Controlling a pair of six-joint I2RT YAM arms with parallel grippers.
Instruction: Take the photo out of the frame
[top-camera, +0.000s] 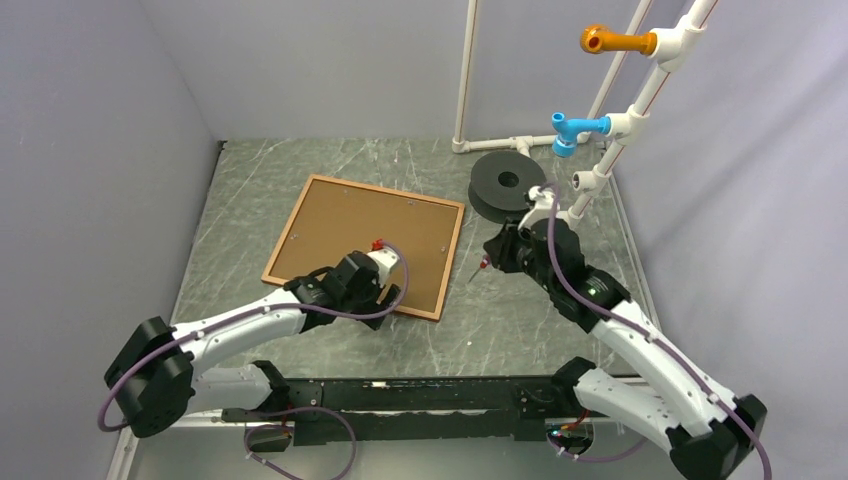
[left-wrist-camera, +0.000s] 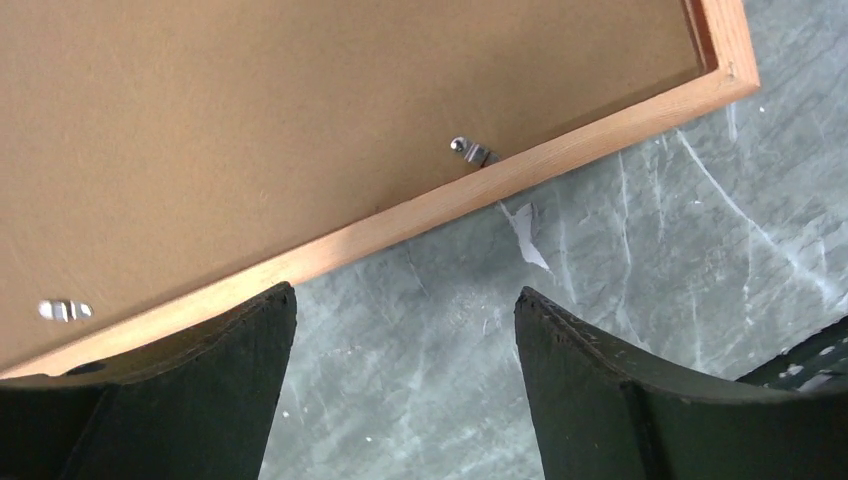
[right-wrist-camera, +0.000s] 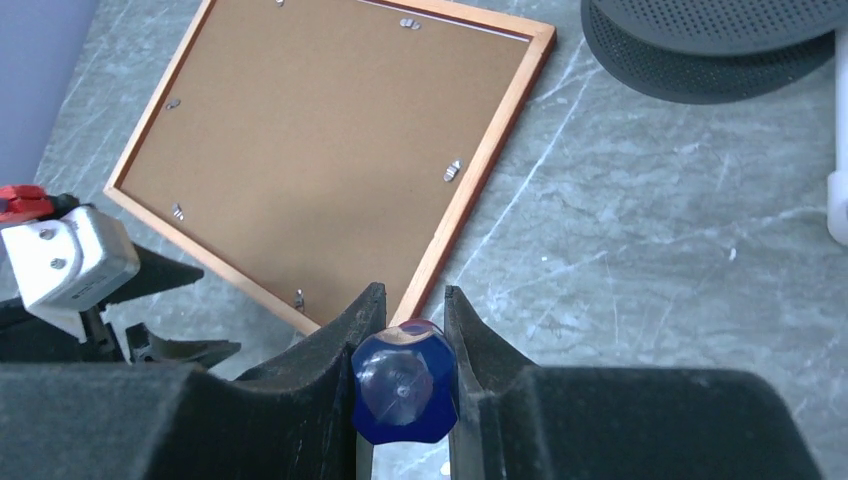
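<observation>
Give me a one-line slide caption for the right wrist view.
Right gripper, jaws shut on a blue-handled tool, overlooking the face-down frame, backing panel in place.

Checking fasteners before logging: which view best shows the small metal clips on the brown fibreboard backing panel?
Right wrist: nearly the whole brown fibreboard backing panel is visible, with small metal clips along every edge. Left wrist shows just two clips, close up. Top external shows them as tiny specks, the left arm overlapping the near edge.
</observation>
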